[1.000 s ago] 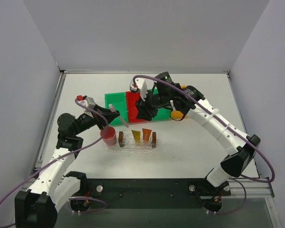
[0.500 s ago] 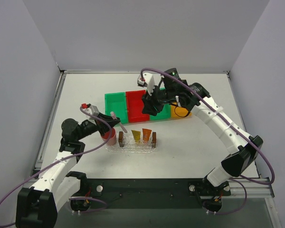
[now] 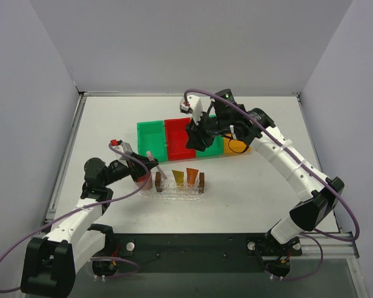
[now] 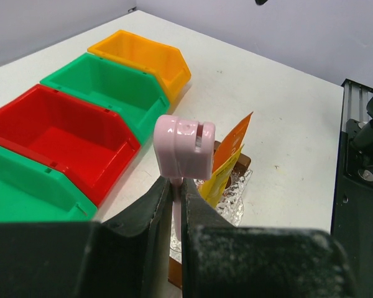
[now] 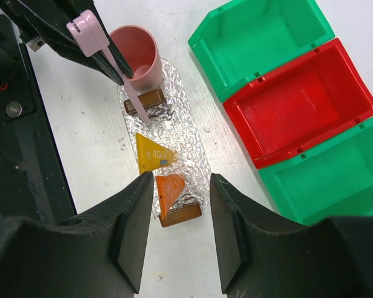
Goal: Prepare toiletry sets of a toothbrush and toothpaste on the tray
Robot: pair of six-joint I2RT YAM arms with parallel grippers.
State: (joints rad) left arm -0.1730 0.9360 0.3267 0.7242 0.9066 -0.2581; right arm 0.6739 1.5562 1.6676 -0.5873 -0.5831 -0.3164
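Note:
My left gripper [image 3: 149, 163] is shut on the whitish-pink toothbrush [image 3: 156, 167], held slanted with its lower end over the left end of the clear tray [image 3: 174, 191]. In the left wrist view the jaws [image 4: 176, 184] pinch the thin stem below its blocky pink end [image 4: 183, 147]. The yellow-orange toothpaste tube [image 3: 178, 177] and the orange tube [image 3: 192, 175] stand upright in the tray. In the right wrist view the toothbrush [image 5: 132, 93] crosses a brown handle block [image 5: 154, 98]. My right gripper [image 3: 196, 141] is open and empty, high above the tray [image 5: 181, 186].
A pink cup [image 5: 135, 54] stands at the tray's left end, next to my left gripper. A row of bins runs behind the tray: green [image 3: 150, 139], red [image 3: 177, 141], green [image 3: 215, 146] and orange [image 3: 236, 148]. A black base rail [image 3: 193, 245] runs along the near edge.
My left gripper has dropped lower with the toothbrush, bringing its end over the tray's left end. My right gripper shifted right over the bins, then held still.

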